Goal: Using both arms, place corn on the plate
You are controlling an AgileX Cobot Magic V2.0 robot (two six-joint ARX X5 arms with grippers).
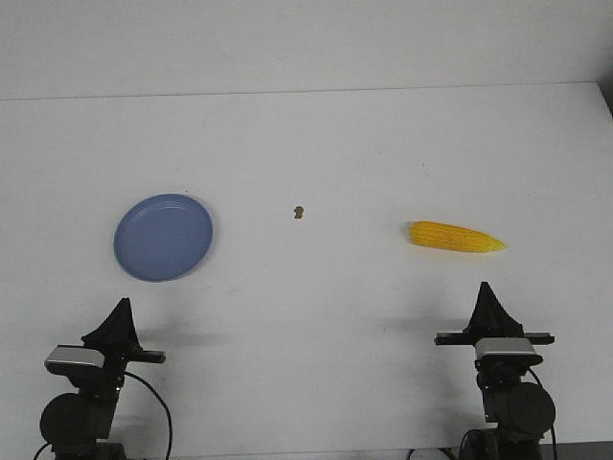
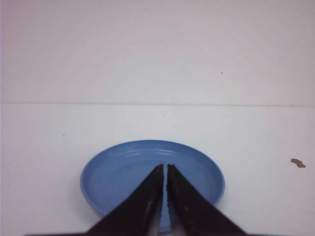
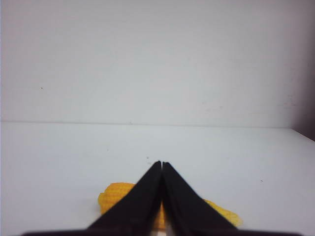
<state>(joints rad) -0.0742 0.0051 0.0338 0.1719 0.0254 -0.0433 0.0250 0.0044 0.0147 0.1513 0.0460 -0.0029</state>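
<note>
The yellow corn (image 1: 455,236) lies on the white table at the right, pointed end to the right. The blue plate (image 1: 164,237) sits at the left, empty. My left gripper (image 1: 122,309) is shut and empty, at the near edge just in front of the plate. In the left wrist view the left gripper (image 2: 165,167) points over the plate (image 2: 118,167). My right gripper (image 1: 486,290) is shut and empty, in front of the corn and apart from it. In the right wrist view the right gripper (image 3: 161,163) covers the middle of the corn (image 3: 114,194).
A tiny brown speck (image 1: 299,212) lies on the table between plate and corn; it also shows in the left wrist view (image 2: 297,162). The table's far edge meets a white wall. The table's right edge is near the corn's side.
</note>
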